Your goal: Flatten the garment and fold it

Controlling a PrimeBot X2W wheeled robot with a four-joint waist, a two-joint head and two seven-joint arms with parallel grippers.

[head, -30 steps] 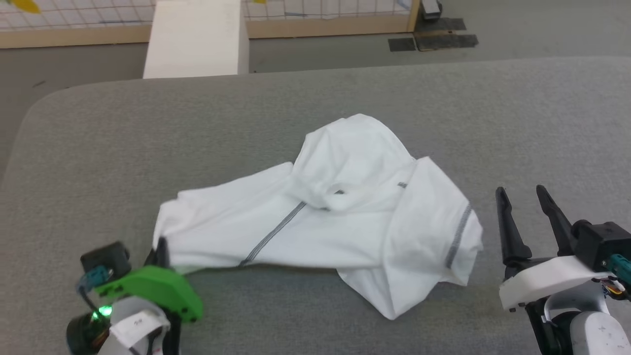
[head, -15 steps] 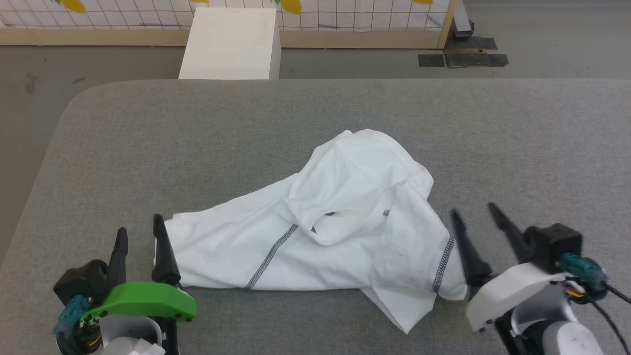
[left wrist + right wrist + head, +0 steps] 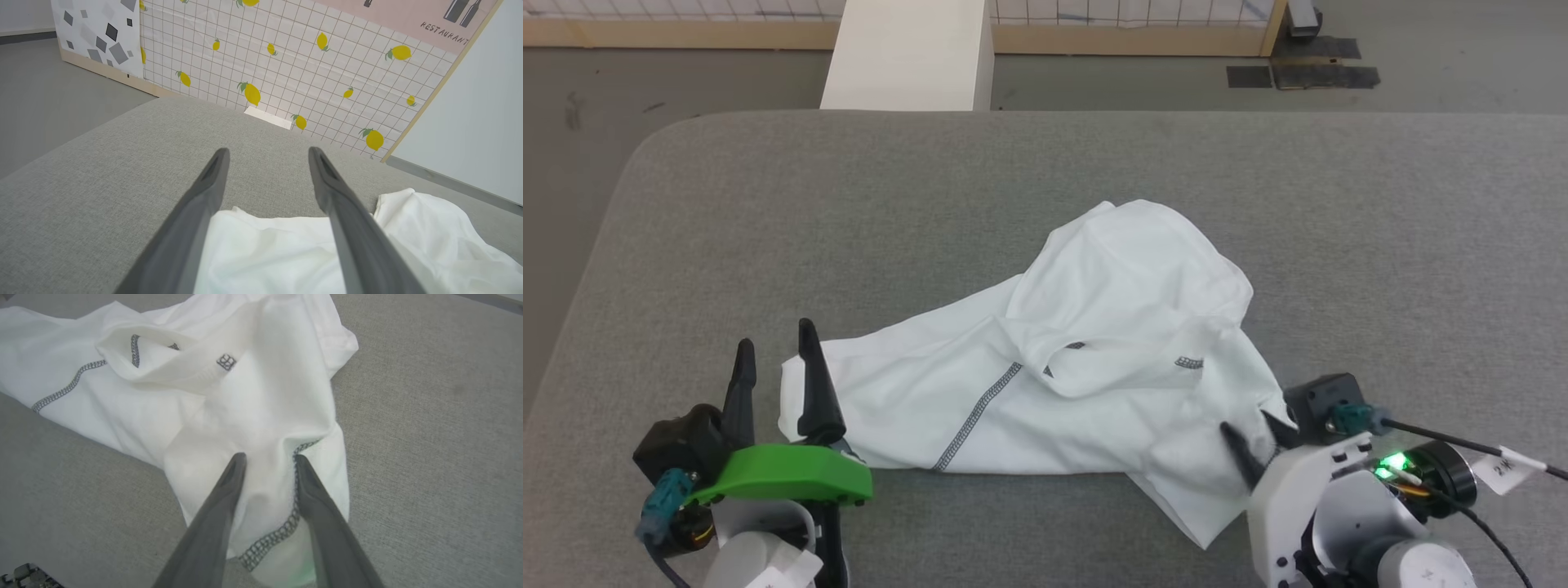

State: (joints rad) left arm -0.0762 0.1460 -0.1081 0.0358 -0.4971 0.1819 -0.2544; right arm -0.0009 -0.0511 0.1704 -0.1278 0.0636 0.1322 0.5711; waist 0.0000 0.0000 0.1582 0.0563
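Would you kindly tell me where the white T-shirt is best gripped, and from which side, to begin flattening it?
Grip the T-shirt at the zigzag-stitched hem on its right end, coming in low from the robot's right. That edge lies free on the grey surface, bunched enough to pinch, and the right gripper straddles it with fingers apart.

White box (image 3: pixel 907 53): cut off by top frame edge. Right gripper (image 3: pixel 1246 425): fingers blurred, lower right. Garment (image 3: pixel 278 253): cut off at bottom edge, left wrist view.
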